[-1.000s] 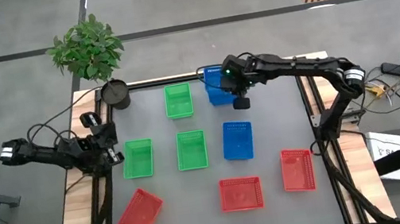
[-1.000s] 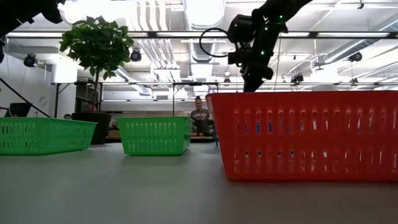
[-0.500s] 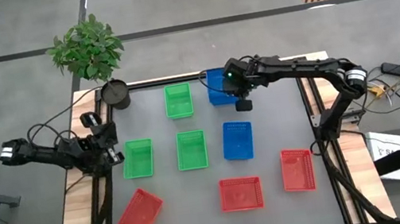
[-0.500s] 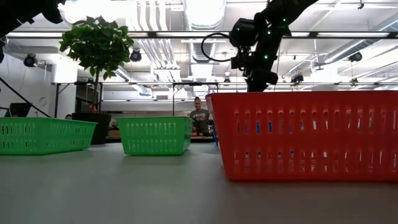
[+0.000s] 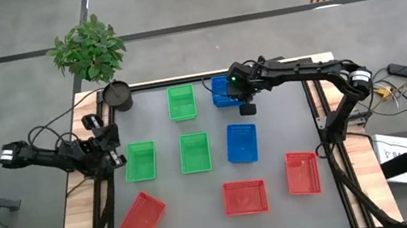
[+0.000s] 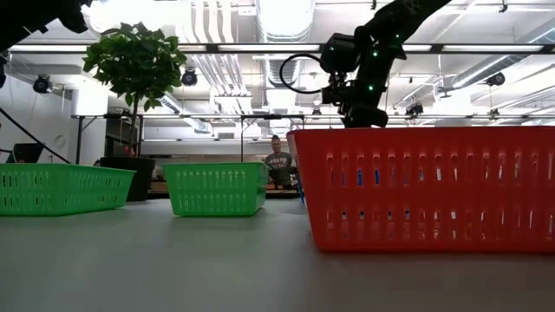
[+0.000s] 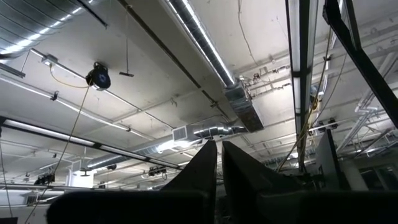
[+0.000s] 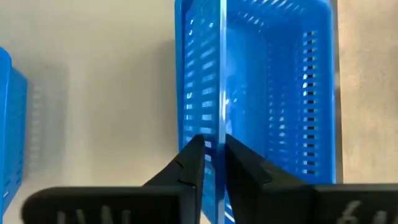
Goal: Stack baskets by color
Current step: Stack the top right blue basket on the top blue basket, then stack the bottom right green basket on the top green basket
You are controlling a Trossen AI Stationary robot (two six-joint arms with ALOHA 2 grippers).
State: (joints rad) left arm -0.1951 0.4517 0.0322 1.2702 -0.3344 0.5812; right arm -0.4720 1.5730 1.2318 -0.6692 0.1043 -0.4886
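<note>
My right gripper (image 5: 242, 101) (image 8: 215, 142) hangs over a blue basket (image 5: 221, 93) at the table's far side. Its fingers point down, a little apart, with one basket wall (image 8: 220, 93) standing between them. A second blue basket (image 5: 242, 142) sits mid-table. The green baskets (image 5: 181, 102) (image 5: 141, 161) (image 5: 195, 152) and the red baskets (image 5: 143, 217) (image 5: 245, 196) (image 5: 303, 173) lie singly on the mat. My left gripper (image 5: 111, 149) (image 7: 217, 155) waits shut at the left edge, pointing up at the ceiling. My right gripper has the far blue basket's upright wall (image 8: 221, 127) between its two fingers, coming from above and slanting down. One fingertip (image 8: 233, 152) lies close against the rim. A narrow strip shows beside the other fingertip, and I cannot tell whether it touches.
A round black pot (image 5: 118, 95) stands at the far left corner, with a leafy plant (image 5: 87, 49) beyond the table. In the low view a red basket (image 6: 425, 186) fills the foreground. Bare mat lies between the baskets.
My right gripper has come down at the far side of the table with the blue basket under it, sinking toward the red basket's rim in the low view. In the high view the basket has shifted slightly toward the near edge.
</note>
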